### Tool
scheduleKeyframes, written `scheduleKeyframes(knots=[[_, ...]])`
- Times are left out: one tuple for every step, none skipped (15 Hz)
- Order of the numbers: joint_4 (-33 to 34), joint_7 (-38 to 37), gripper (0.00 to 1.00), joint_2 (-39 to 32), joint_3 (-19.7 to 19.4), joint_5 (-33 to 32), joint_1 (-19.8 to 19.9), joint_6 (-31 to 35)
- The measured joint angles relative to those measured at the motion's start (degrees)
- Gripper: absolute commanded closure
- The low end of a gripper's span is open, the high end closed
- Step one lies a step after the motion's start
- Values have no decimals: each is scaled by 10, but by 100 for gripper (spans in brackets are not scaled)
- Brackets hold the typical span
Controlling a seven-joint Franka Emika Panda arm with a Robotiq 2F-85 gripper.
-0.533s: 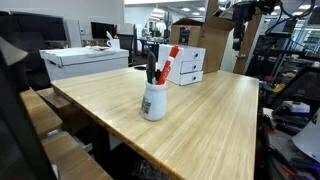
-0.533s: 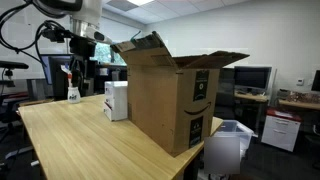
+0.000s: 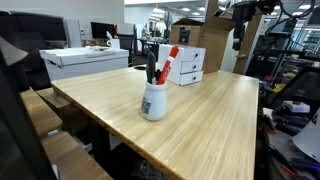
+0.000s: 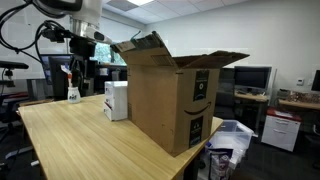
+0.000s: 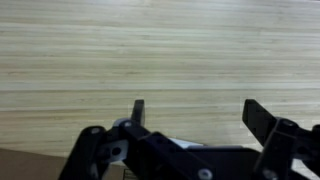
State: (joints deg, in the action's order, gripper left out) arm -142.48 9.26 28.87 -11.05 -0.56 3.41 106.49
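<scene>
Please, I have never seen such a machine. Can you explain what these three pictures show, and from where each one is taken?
This is a robot arm with a two-finger gripper. Two cameras stand in the room and look at the wooden table from different places; the third sits on the wrist and looks down past the open, empty gripper. On the table stand a white cup with markers, a small white box and a big open cardboard box.

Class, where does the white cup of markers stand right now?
In both exterior views the white cup stands on the wooden table, apart from the cardboard box.
</scene>
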Motion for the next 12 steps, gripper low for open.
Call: scheduleKeyframes(knots=[[0,0,0,0,0,0,0,0],[0,0,0,0,0,0,0,0],[0,0,0,0,0,0,0,0],[0,0,0,0,0,0,0,0],[0,0,0,0,1,0,0,0],[0,0,0,0,2,1,0,0],[0,0,0,0,4,1,0,1],[0,0,0,-1,7,2,-1,1],[-1,0,0,-3,13,3,-4,2],[-1,0,0,-6,17,3,-8,4],[-1,0,0,-10,24,5,-13,6],[-2,0,0,-17,33,10,-22,15]])
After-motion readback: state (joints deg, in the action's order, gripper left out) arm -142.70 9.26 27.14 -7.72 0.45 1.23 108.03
